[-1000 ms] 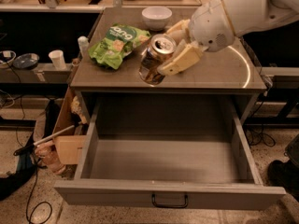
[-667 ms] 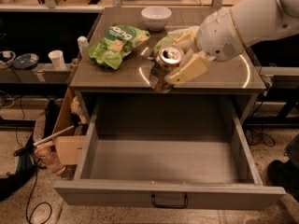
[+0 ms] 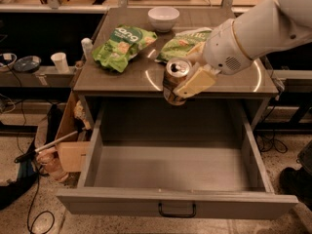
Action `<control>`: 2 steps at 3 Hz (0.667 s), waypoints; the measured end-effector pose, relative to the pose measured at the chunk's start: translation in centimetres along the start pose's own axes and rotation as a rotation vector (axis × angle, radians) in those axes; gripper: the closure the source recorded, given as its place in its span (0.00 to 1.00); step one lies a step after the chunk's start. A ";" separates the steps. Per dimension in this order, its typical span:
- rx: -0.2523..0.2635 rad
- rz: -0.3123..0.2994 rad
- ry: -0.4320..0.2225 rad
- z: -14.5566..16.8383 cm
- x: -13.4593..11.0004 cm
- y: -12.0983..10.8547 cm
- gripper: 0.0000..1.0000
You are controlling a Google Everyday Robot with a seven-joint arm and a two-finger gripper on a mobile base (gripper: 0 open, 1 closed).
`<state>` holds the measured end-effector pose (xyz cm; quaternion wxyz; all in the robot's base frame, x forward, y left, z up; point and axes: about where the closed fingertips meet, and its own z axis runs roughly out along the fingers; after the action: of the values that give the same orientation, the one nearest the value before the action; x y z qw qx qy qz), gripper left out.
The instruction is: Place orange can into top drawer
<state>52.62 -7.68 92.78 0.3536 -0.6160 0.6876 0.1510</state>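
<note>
My gripper [image 3: 187,72] is shut on the orange can [image 3: 174,79], a coppery can with a silver top and pull tab. It holds the can tilted in the air at the counter's front edge, above the back of the open top drawer [image 3: 173,168]. One cream finger [image 3: 196,82] lies across the can's right side; the other is behind it. The drawer is pulled fully out, its grey inside bare, with a small black handle [image 3: 176,210] on its front panel.
On the counter [image 3: 122,79] lie two green chip bags [image 3: 123,47] [image 3: 181,44] and a white bowl [image 3: 163,17] at the back. A white cup [image 3: 60,61] stands on a shelf at left. Cardboard and cables lie on the floor at left.
My gripper has carried the orange can to the right and forward, from over the counter to its front edge above the drawer.
</note>
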 end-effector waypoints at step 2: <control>0.063 0.030 0.021 2.5 1.7 0.8 1.00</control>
<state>52.58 -7.17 89.75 0.3633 -0.5955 0.7049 0.1282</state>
